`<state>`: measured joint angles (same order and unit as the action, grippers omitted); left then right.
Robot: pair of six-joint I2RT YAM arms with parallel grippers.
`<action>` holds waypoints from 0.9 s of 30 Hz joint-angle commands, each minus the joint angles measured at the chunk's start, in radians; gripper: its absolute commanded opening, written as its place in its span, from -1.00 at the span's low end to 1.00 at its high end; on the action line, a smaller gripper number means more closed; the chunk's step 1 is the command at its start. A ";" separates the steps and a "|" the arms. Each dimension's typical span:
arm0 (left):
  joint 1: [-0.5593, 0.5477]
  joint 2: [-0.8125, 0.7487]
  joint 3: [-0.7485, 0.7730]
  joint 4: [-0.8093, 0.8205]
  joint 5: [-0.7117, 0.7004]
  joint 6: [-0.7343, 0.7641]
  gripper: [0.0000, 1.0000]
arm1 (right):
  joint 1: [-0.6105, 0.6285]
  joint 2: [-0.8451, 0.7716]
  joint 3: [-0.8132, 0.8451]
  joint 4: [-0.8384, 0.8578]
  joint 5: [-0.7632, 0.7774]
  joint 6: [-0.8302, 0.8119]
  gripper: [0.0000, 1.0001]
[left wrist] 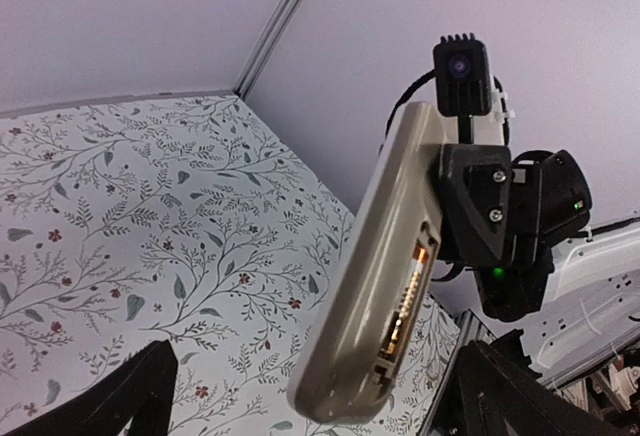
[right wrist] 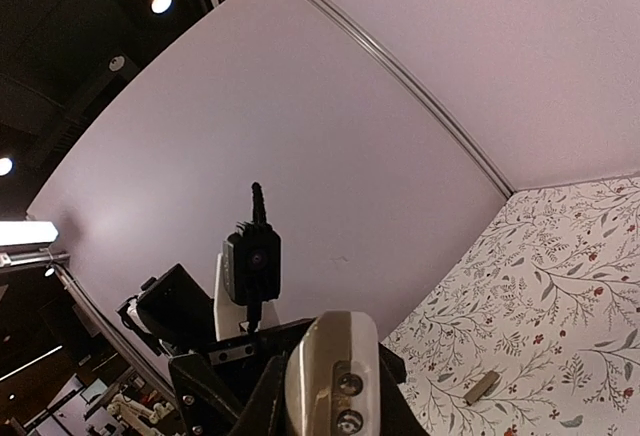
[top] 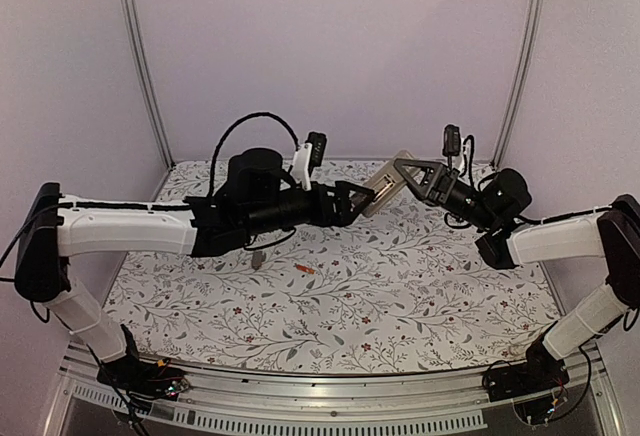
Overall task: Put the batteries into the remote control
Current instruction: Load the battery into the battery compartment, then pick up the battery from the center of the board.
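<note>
TWO ARMS, ONE REMOTE: The left gripper (top: 358,199) stood with its fingers (left wrist: 140,391) spread wide on either side of the near end of the remote (top: 386,186), gripping nothing. Below and to its left, one battery (top: 305,270) lay loose on the table (top: 430,296), near a small grey piece (top: 258,258); the left arm was plainly the nearer to it. The remote hung in the air between the arms, its long axis running from the left gripper up to the right gripper (top: 408,172), which was clamped on its far half. The open compartment (left wrist: 405,296) showed an orange glint, possibly a battery already seated, though the view was too dim to be sure.
</note>
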<state>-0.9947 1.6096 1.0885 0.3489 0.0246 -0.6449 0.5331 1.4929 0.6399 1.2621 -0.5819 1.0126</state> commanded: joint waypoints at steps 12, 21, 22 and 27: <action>0.139 -0.114 0.092 -0.790 0.029 0.577 0.96 | -0.077 -0.148 -0.034 -0.511 -0.122 -0.262 -1.00; 0.162 0.127 0.215 -1.010 0.049 0.890 0.93 | -0.112 -0.097 -0.043 -0.538 -0.185 -0.249 -1.00; 0.170 0.146 0.227 -1.024 0.056 0.916 0.88 | -0.114 -0.092 -0.044 -0.538 -0.188 -0.247 -1.00; 0.227 0.211 0.260 -1.030 0.142 1.038 0.68 | -0.127 -0.083 -0.049 -0.537 -0.213 -0.247 -1.00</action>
<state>-0.8234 1.7870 1.3041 -0.6189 0.0895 0.2462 0.4198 1.4017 0.6006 0.7280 -0.7551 0.7757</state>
